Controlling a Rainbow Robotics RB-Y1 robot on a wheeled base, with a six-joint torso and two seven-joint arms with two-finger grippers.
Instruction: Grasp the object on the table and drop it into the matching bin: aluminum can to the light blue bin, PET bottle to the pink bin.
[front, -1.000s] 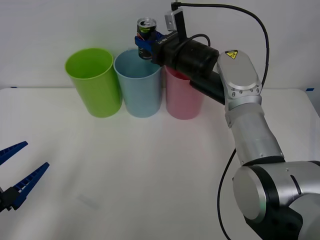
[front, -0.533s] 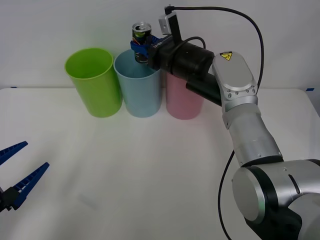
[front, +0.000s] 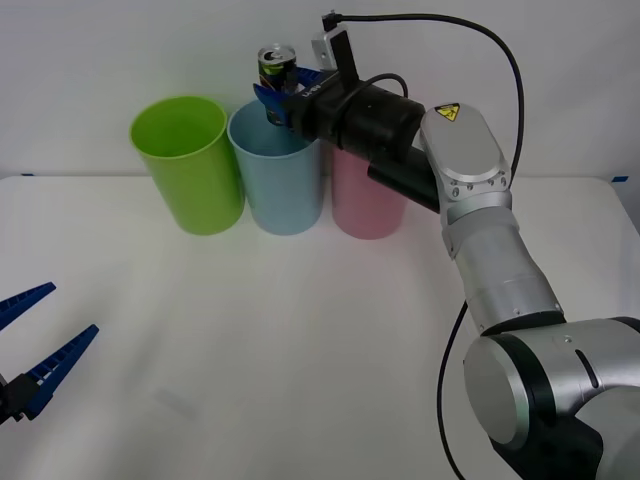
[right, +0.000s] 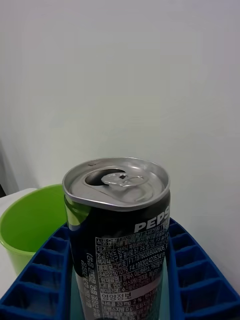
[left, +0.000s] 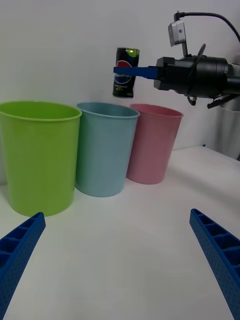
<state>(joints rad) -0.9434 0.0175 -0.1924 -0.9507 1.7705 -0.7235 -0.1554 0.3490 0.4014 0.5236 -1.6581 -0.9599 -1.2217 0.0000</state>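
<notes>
White tabletop (front: 300, 330) is carrying three bins at twelve o'clock. Blue fingers (right: 195, 280) of the right gripper (front: 278, 98) are opening around the upright can (front: 276, 70), above the blue bin (front: 277, 180). Releasing cleanly probably means keeping over the mouth, away from the pink bin (front: 365, 205). Left gripper (front: 30, 345) is waiting spread at eight o'clock.

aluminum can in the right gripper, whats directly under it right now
The aluminum can is upright between the right gripper's opening fingers, above the open mouth of the light blue bin. The gripper covers the can's middle, and the bin's inside bottom can't be seen.
</notes>
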